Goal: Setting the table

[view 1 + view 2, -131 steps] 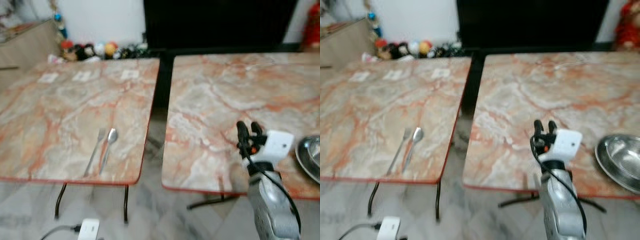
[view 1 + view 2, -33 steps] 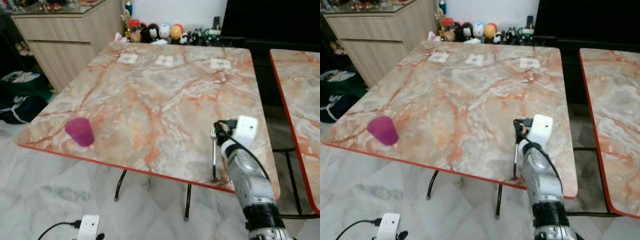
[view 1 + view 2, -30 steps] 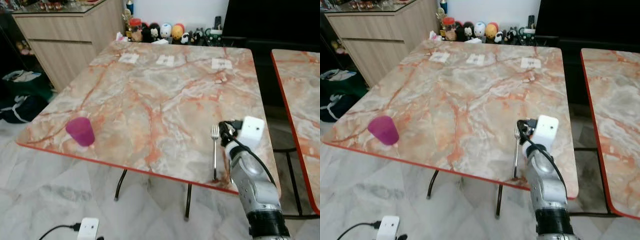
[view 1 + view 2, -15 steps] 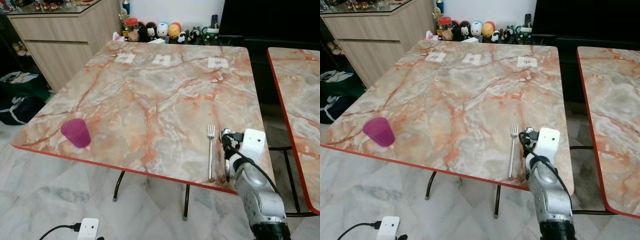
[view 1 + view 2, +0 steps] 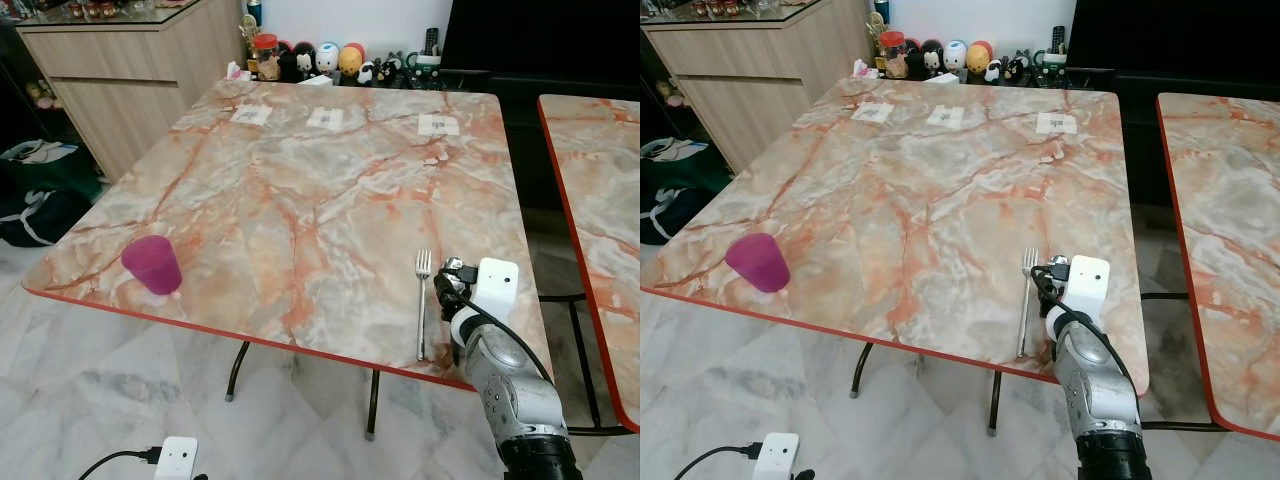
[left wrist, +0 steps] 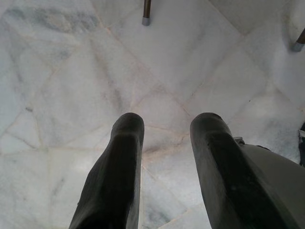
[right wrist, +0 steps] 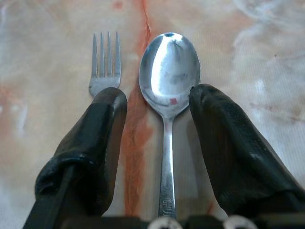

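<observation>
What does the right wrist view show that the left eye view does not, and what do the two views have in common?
Right wrist view alone: a spoon lying flat on the table between the open black fingers, beside the fork.

Left eye view alone: a purple cup near the table's front left edge, three paper cards at the far side, toys behind, and a second table to the right.

Both: the fork, the marble table and the right gripper.

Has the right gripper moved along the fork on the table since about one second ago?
No. The right gripper has stayed in about the same place: it was beside the tines of the fork, and it is still there now.
</observation>
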Tool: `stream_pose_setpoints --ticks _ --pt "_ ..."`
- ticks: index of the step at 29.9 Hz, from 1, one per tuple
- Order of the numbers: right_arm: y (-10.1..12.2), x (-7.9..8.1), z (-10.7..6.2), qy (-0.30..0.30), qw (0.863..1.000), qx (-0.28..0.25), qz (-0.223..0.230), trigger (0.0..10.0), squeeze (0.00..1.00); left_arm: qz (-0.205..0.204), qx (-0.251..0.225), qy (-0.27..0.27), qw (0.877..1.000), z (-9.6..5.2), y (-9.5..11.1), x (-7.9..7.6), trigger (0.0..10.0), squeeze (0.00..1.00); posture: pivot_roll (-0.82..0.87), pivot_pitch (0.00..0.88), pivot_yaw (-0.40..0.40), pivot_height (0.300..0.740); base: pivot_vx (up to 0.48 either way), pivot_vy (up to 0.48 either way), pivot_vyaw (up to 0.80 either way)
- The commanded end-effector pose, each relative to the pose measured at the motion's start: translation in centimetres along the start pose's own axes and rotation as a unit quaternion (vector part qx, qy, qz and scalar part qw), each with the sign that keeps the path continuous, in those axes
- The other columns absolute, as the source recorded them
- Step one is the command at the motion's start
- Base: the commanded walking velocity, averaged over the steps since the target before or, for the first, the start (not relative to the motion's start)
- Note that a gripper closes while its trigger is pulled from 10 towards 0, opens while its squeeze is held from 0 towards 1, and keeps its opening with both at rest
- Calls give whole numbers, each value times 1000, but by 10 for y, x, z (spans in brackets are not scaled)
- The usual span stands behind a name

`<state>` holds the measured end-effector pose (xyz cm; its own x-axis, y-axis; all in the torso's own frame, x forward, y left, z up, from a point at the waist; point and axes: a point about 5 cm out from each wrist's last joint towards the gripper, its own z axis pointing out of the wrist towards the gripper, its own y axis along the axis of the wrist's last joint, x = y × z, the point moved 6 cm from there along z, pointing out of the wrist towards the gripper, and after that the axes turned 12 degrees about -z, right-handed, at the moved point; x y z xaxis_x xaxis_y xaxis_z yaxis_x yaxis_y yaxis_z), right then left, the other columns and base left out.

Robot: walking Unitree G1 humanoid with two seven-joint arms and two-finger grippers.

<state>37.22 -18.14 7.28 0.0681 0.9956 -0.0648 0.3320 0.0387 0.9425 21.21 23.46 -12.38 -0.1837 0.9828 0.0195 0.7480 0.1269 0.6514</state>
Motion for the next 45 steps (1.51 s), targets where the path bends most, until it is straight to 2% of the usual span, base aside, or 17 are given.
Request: stream_pose_setpoints --ticks 1,10,21,22,23,31,45 --pt "-9 2 0 4 1000 18 2 10000 0 0 14 9 1000 -2 -8 9 10000 0 -73 80 53 740 0 0 0" --pt "-18 0 0 -3 999 35 6 10000 0 1 15 9 1000 -2 -8 9 10000 0 -70 80 53 740 0 0 0" --pt "-53 2 0 15 996 93 4 10000 0 -1 16 7 1000 -2 -9 8 10000 0 -65 83 52 740 0 0 0" --pt "-55 1 0 15 995 95 3 2706 0 -2 16 7 1000 -2 -8 8 10000 0 -67 82 52 740 0 0 0" --pt "-55 1 0 15 995 95 3 0 0 -2 17 7 1000 -2 -9 8 10000 0 -68 83 52 740 0 0 0" --pt "-52 -3 2 11 996 89 3 0 0 -2 21 6 1000 -3 -11 8 10000 0 -68 81 51 740 0 0 0" --pt "-53 1 3 18 996 85 -12 0 0 -1 25 6 1000 -3 -13 7 10000 0 -68 78 49 740 0 0 0"
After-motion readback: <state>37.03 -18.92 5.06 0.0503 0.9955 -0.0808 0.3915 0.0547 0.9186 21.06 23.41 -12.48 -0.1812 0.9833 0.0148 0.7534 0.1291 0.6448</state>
